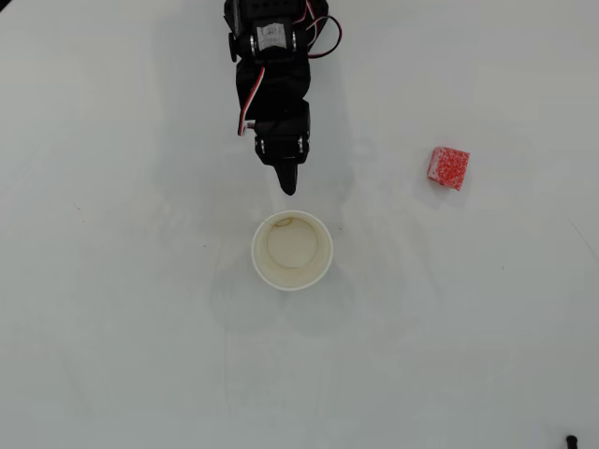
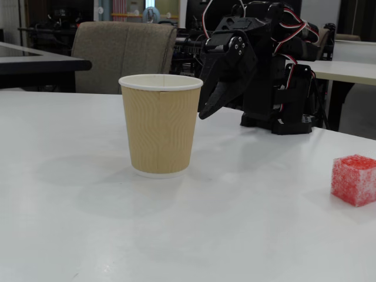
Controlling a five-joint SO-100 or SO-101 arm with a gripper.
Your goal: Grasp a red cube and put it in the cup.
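Observation:
The red cube (image 1: 448, 166) (image 2: 353, 179), speckled pinkish-white, lies alone on the white table, to the right in both views. The cup (image 1: 292, 251) (image 2: 160, 124) stands upright near the middle; it has a tan ribbed wall, a white rolled rim and a pale inside with nothing in it. My black gripper (image 1: 288, 182) (image 2: 205, 111) hangs just behind the cup, its fingers together and pointing down toward the cup's rim. It is shut and holds nothing. The cube sits well off to the side of the gripper.
The arm's black base (image 2: 282, 70) with red and white wires stands at the back of the table (image 1: 140, 327). A padded chair (image 2: 123, 53) and other desks lie beyond the far edge. A small dark object (image 1: 572, 440) shows at the bottom right corner.

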